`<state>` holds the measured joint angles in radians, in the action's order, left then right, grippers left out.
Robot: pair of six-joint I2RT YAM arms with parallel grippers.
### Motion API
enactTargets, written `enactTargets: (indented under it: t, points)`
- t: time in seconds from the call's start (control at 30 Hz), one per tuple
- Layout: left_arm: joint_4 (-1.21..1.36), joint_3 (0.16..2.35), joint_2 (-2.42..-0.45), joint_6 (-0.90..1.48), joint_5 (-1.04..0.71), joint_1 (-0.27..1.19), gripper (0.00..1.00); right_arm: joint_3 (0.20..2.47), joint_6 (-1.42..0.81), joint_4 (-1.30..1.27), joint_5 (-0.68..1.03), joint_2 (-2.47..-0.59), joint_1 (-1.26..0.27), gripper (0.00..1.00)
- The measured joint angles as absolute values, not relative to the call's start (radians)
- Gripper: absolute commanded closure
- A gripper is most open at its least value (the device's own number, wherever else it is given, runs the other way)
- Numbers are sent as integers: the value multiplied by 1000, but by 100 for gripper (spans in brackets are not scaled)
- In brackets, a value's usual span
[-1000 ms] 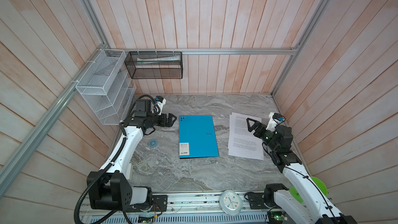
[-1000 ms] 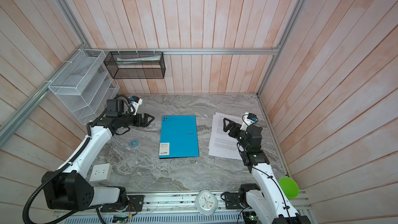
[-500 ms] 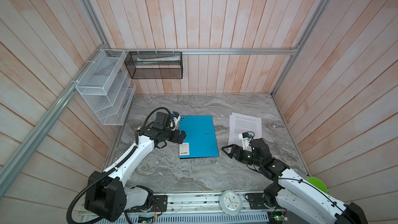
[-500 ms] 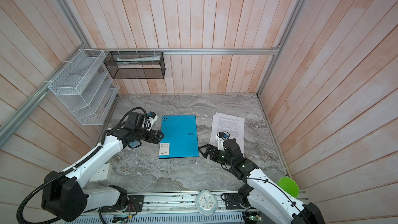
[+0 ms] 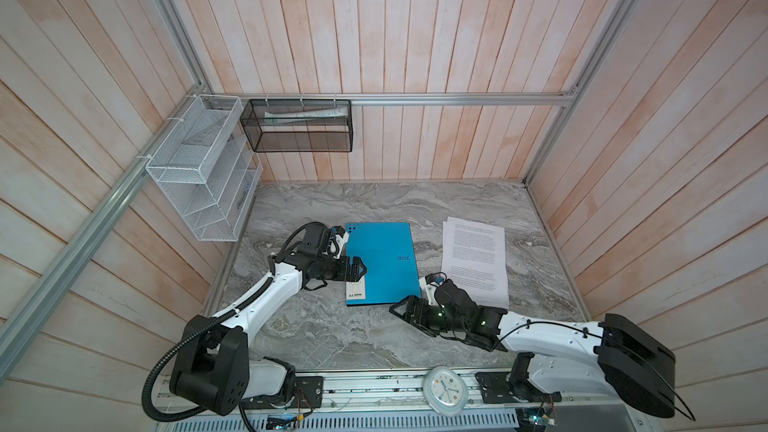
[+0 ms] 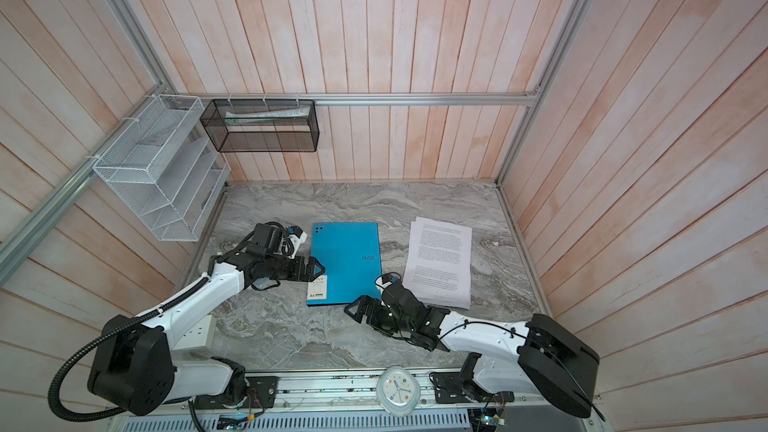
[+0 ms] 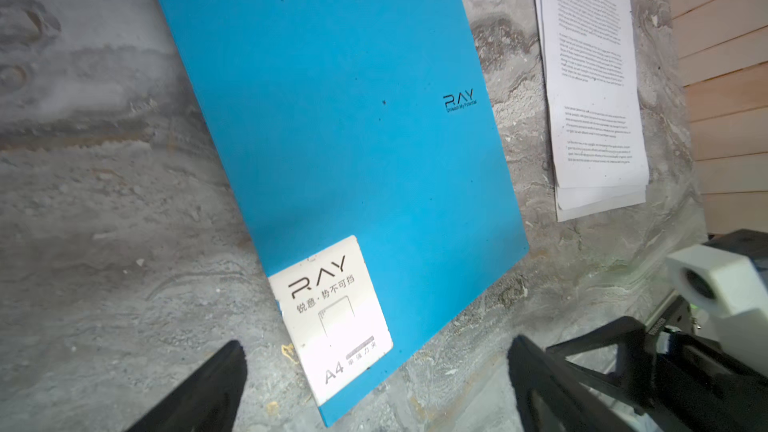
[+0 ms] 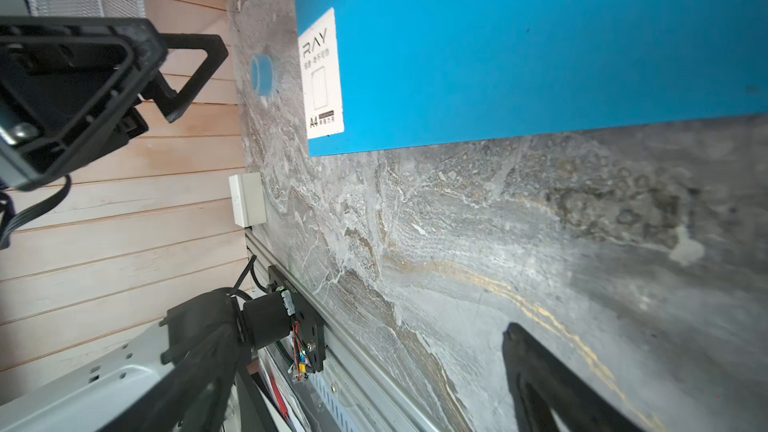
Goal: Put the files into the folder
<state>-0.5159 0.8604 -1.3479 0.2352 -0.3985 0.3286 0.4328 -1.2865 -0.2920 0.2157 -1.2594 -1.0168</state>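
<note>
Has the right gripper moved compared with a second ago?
Yes. The right gripper, open, has left the files' edge, swinging toward the front of the table and across to the folder's near corner on the files' side.

In both top views the left arm (image 5: 266, 295) extends from its base at lower left up toward frame centre, forearm low. The wrist is bent so the left gripper (image 5: 360, 269) points right, jaws spread wide and empty. The right arm (image 5: 540, 330) lies low, stretched from lower right toward the left. The right gripper (image 5: 397, 312) points left just below centre, jaws likewise wide apart, holding nothing. The left wrist view shows its black fingers (image 7: 199, 392) well apart.
</note>
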Motion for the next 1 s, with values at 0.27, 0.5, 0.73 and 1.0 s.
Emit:
enactTargets:
  t: [0.27, 0.5, 0.73, 1.0]
  points:
    - [-471, 776, -1355, 278, -464, 317, 0, 516, -1345, -434, 215, -1445, -1047, 2]
    - [-442, 767, -1395, 300, -537, 314, 0, 515, -1419, -545, 213, -1520, -1047, 2]
    - [-414, 751, -1413, 322, -637, 314, 1, 487, -1478, -666, 209, -1565, -1047, 2]
    - [-406, 732, -1233, 303, -538, 306, 1, 480, -1523, -773, 212, -1632, -1047, 3]
